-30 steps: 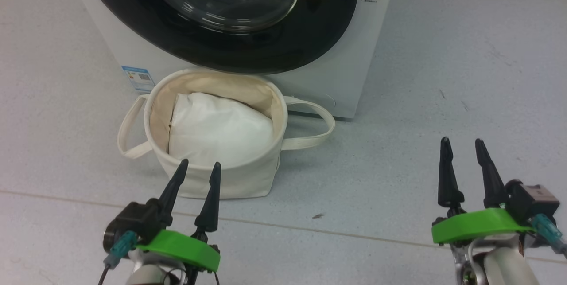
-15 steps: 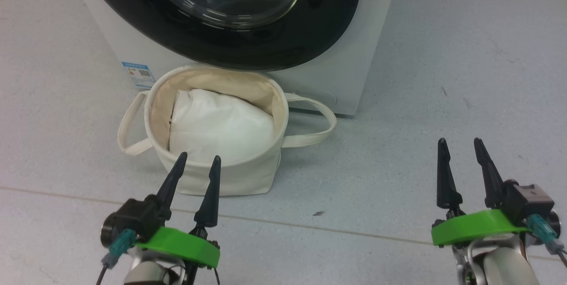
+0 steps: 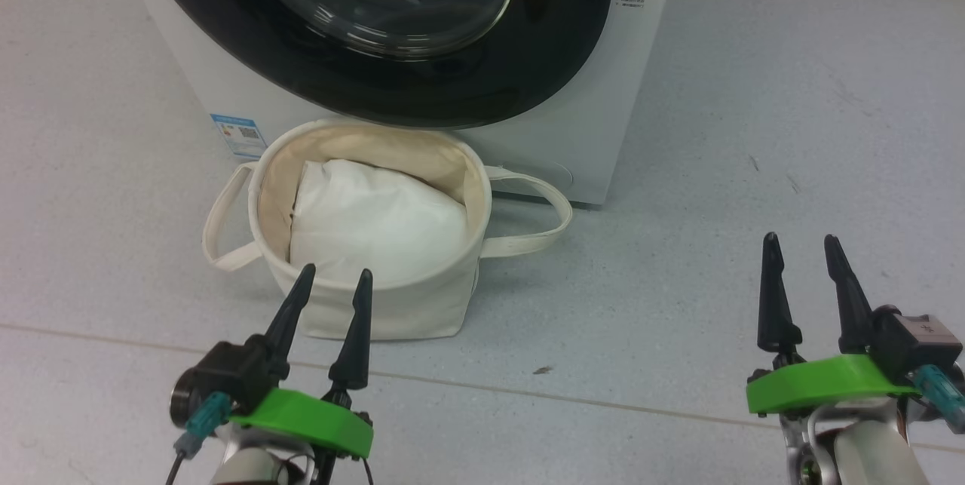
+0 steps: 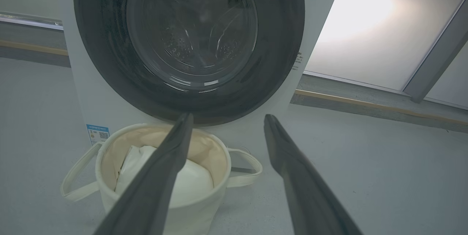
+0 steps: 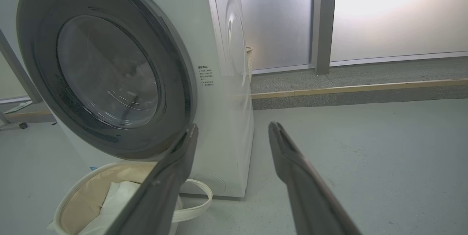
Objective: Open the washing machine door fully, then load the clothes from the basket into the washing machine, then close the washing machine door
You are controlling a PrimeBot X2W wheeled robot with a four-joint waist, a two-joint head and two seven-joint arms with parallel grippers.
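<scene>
- Hovering low over the grey floor (image 3: 678, 304), the left gripper (image 3: 336, 271) has its fingers spread and empty, tips in front of the basket (image 3: 392, 304).
- The right gripper (image 3: 801, 237), well off to the right, is spread wide too, holding nothing.
- The basket stands at the foot of the washing machine (image 3: 595, 130), with white clothes (image 3: 377, 217) inside.
- Above it, the washing machine door (image 3: 490, 85) lies shut against the front.

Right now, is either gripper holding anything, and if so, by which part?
Nothing is held. The left gripper hangs open near the basket, and the right gripper hangs open above the floor.
</scene>
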